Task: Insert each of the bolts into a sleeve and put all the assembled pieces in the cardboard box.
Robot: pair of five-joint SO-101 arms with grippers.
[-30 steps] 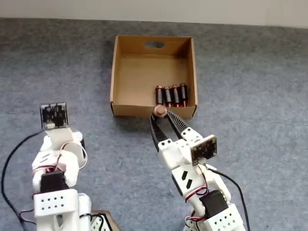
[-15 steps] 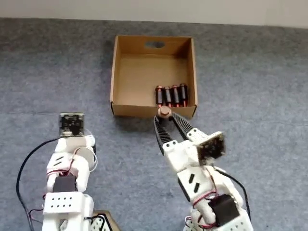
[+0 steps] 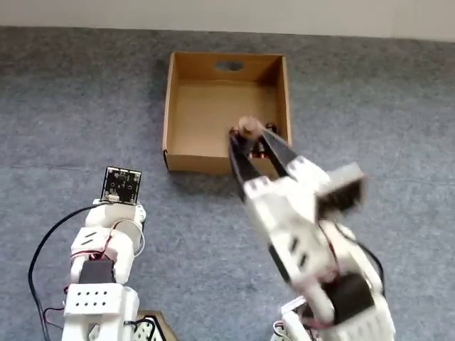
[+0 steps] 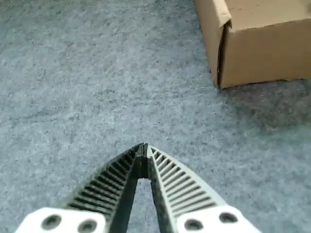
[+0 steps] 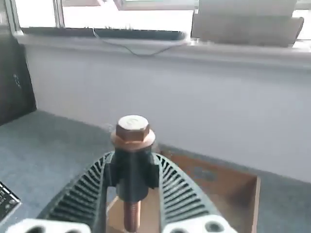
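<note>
The right claw (image 3: 250, 140) is seen pinching a black sleeve (image 5: 131, 170) with a bolt (image 5: 132, 130) set through it. In the right wrist view the bolt's hexagonal head and washer stand clear of one end of the sleeve, while the threaded shank is cut off at the picture's edge. In the high view only the bolt head (image 3: 248, 128) can be made out between the black fingers (image 3: 239, 158); the sleeve is covered there.

The piece is held over the near right part of the cardboard box (image 3: 168, 106), above the near wall. How high it hangs over the box floor cannot be told.

The assembled pieces (image 3: 269, 130) lying in that corner are largely hidden by the claw and the arm; only small red ends can be seen at either side, and their number cannot be counted.

The left claw (image 4: 142, 151) is pressed together at the tips, with nothing between them, over the grey worktop (image 4: 73, 73). A corner of the box (image 4: 252, 53) is seen well apart from it, cut off by the frame. In the high view the left arm (image 3: 106, 245) stands near-left of the box, and its fingers are covered by its camera board (image 3: 121, 185).
</note>
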